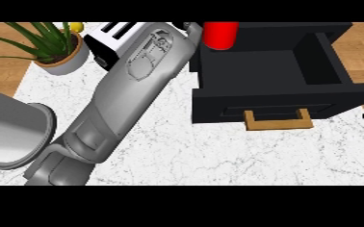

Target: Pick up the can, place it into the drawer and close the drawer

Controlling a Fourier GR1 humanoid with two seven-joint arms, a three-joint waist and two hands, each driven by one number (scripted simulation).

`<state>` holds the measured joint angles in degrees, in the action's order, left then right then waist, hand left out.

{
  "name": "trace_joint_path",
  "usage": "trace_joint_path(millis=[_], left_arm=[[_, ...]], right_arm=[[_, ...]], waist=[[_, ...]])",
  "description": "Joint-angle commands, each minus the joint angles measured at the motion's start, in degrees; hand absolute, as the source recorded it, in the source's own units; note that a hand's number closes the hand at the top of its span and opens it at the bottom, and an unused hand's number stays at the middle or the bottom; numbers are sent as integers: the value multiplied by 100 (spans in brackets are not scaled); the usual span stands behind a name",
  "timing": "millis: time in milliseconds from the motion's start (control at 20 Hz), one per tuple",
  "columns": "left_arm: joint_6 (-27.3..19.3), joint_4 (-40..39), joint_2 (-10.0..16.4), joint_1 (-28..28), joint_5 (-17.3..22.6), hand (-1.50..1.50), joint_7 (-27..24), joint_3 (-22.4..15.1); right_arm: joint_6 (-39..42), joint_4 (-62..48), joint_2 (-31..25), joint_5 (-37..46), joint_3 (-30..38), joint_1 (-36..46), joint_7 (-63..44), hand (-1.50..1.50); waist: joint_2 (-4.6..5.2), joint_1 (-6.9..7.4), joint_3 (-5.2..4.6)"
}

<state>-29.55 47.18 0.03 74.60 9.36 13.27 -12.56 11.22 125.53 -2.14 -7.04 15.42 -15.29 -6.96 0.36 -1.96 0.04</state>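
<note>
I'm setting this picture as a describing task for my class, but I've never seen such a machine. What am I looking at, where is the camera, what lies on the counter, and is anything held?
This is a humanoid robot's view from its own head, looking steeply down at a white marble counter. The big grey shape rising from the lower left is its left forearm. It reaches to a red can at the far left corner of an open black drawer with a wooden handle. The arm's end meets the can, but I cannot tell whether the can is gripped. Also there: a potted plant, a white toaster, something small and yellow, and a grey round container at the left edge. The other arm is out of view.
</note>
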Motion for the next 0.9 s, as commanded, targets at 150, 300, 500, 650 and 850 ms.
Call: trace_joint_path(millis=[150,300,500,650,850], left_arm=[[-169,-1175,-3,641,715,150,-540,-350],[-324,-1492,-3,933,830,150,-488,-549],[-338,-1670,-3,1025,1067,150,-609,-860],[-432,-1875,-3,1105,1398,150,-622,-1060],[-525,-2134,-3,1321,1480,150,-608,-1272]], right_arm=[[30,-55,131,190,-213,77,209,-150],[77,-202,76,146,-151,64,155,-150],[-70,-180,-29,138,-66,349,-161,-150],[-13,-352,41,264,-257,467,61,-150],[22,-370,-40,170,-94,407,41,-150]], waist=[[38,-162,6],[32,-162,8],[32,-155,6],[62,-257,11],[54,-296,12]])
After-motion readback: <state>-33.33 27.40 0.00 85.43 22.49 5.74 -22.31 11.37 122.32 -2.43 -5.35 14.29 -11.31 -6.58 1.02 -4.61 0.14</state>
